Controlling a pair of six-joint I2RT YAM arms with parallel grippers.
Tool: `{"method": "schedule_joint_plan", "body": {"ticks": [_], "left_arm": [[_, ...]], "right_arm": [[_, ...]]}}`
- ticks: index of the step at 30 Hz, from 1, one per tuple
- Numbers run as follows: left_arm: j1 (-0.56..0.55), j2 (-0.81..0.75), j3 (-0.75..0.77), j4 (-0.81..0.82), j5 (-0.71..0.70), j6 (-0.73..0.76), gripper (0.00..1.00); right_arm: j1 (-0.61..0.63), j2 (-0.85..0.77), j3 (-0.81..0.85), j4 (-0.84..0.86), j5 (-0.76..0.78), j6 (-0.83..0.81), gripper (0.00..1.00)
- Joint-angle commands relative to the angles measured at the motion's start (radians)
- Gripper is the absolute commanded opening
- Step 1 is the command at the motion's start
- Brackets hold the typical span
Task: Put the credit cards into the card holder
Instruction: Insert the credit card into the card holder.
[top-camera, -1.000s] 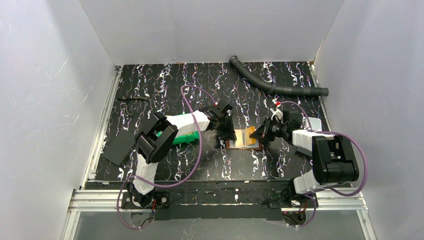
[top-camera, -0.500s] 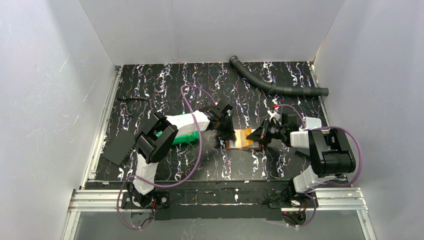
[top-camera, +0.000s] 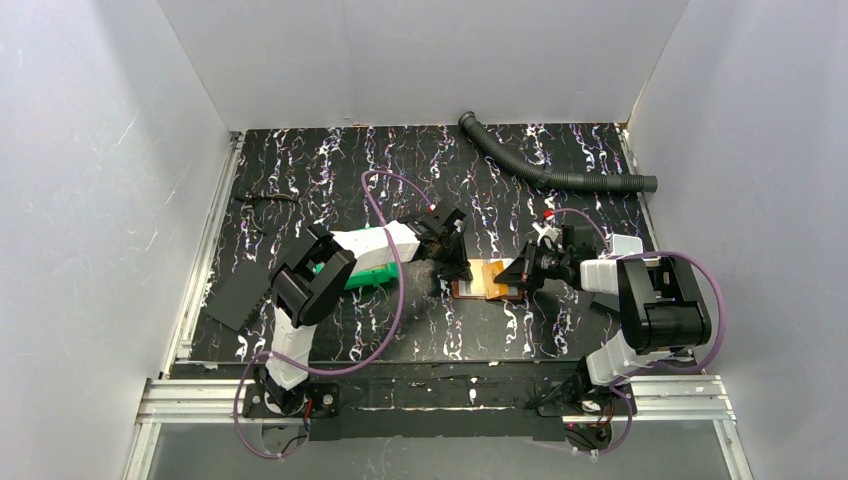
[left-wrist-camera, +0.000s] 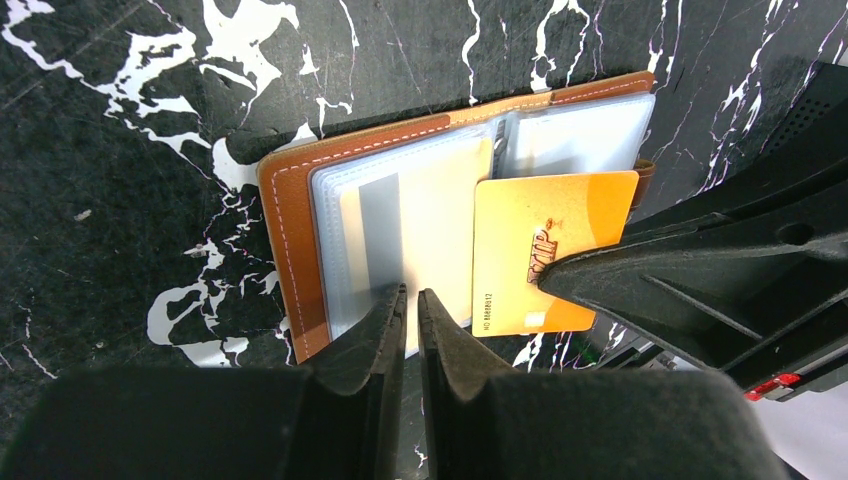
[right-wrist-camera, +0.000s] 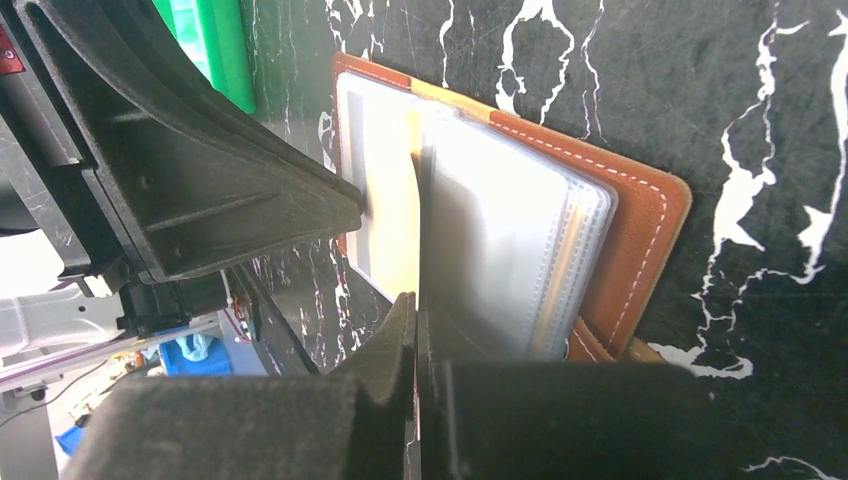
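Top external: right pincer, clamped on an orange credit card, has edged onto the card holder; insertion looks near. Left pincer, nearly together, steadies it.

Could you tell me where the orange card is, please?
Left wrist view: the orange card sits over the card holder's right half, pinched by the right gripper.

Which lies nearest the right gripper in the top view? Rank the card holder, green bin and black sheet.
1. card holder, right at the right gripper, on its left.
2. green bin, farther left.
3. black sheet, far left, near the table's edge.
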Motion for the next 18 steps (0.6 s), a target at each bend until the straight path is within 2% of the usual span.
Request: {"method": "schedule_joint_plan", "body": {"ticks": [1,8,18], "left_arm": [[-0.004,-0.001,-0.021,-0.104,-0.047,0.029,0.09],[-0.004,0.000,-0.018,-0.108,-0.046,0.032,0.09],[-0.004,0.005,-0.015,-0.107,-0.044,0.031,0.09]], "right_arm": [[-0.001,0.020,0.039,-0.039,0.005,-0.053,0.01],[-0.008,0.021,0.055,-0.084,0.016,-0.091,0.01],[-0.010,0.064,0.071,-0.058,0.017,-0.085,0.01]]}}
